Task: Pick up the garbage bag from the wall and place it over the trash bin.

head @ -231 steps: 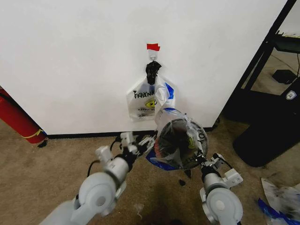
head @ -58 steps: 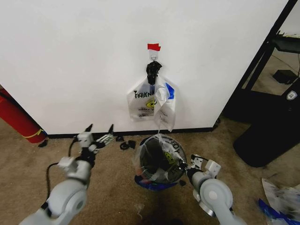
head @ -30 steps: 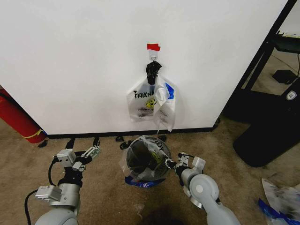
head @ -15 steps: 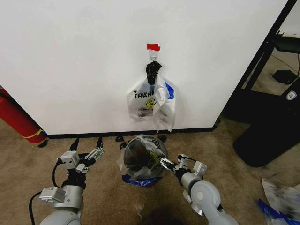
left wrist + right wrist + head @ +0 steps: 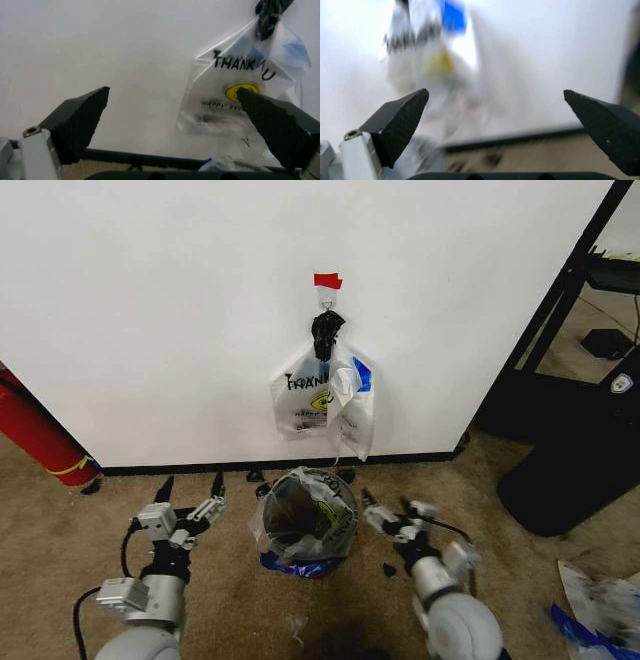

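Both arms were pale grey, rounded cylinders with smooth glossy shells. The left hand (image 5: 190,485) carried two slim black fingers on a boxy silver-white mount, and a black cable looped beside its wrist. The right hand (image 5: 390,510) had white and black parts, with a thin black cable trailing. Up close, the finger pads (image 5: 80,122) were dark, wedge-shaped and finely textured, and a small screw sat in the white bracket.

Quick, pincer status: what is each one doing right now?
Left pincer: open, holding nothing, left of the small round dark trash bin.
Right pincer: open, holding nothing, right of the bin.
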`<state>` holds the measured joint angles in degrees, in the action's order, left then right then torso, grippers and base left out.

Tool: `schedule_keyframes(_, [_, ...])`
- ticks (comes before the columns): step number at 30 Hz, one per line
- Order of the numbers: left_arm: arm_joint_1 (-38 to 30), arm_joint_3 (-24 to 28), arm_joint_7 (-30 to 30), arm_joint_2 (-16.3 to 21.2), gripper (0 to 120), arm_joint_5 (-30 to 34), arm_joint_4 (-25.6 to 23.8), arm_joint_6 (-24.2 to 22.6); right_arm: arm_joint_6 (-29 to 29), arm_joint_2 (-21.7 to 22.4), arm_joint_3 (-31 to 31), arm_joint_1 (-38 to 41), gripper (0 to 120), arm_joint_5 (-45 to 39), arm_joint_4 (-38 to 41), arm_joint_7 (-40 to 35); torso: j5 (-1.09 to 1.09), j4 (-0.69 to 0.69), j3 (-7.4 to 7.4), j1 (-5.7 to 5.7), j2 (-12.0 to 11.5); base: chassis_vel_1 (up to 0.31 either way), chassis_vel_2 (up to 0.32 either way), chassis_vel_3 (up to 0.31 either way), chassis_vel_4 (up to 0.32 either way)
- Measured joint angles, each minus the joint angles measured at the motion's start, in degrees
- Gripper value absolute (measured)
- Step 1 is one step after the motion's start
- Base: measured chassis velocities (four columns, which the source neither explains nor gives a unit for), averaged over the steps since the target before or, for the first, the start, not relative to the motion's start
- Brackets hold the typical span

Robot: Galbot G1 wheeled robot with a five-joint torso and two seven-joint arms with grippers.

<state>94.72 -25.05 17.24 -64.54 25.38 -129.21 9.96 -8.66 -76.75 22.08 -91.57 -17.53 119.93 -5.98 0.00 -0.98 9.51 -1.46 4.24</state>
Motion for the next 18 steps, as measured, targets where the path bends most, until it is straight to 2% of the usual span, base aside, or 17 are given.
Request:
schedule_keyframes(1, [-0.1, 0.0, 0.0, -0.2, 100, -1.0, 0.0, 0.2, -3.0, -0.9, 1.1, -2.0, 100, 3.0, 0.7, -0.2, 0.00, -0.01, 0.00, 0.00, 0.0, 0.000, 0.000, 0.000, 0.000])
schedule_keyframes(3, [-0.1, 0.0, 0.0, -0.3, 100, -1.4, 0.0, 0.3, -4.2, -1.4, 1.6, -3.0, 100, 4.4, 1.0, -0.3, 0.00, 0.00, 0.00, 0.00, 0.0, 0.000, 0.000, 0.000, 0.000])
schedule_keyframes(6, [0.3, -1.1, -0.1, -1.3, 100, -4.5, 1.0, 2.2, -11.2, -5.2, 4.5, -8.9, 100, 12.4, 3.9, -1.5, 0.01, 0.00, 0.00, 0.00, 0.0, 0.000, 0.000, 0.000, 0.000])
schedule_keyframes(9, [1.0, -1.8, -0.2, -2.3, 100, -5.6, 1.3, 3.3, -14.7, -7.5, 5.8, -13.1, 100, 14.9, 7.2, -2.2, 0.00, 0.00, 0.00, 0.00, 0.0, 0.000, 0.000, 0.000, 0.000])
schedule_keyframes(18, [2.3, -1.8, 0.7, -4.3, 100, -6.8, 1.0, 4.6, -20.0, -9.5, 6.9, -19.5, 100, 17.2, 11.5, -2.8, 0.00, 0.00, 0.00, 0.00, 0.0, 0.000, 0.000, 0.000, 0.000])
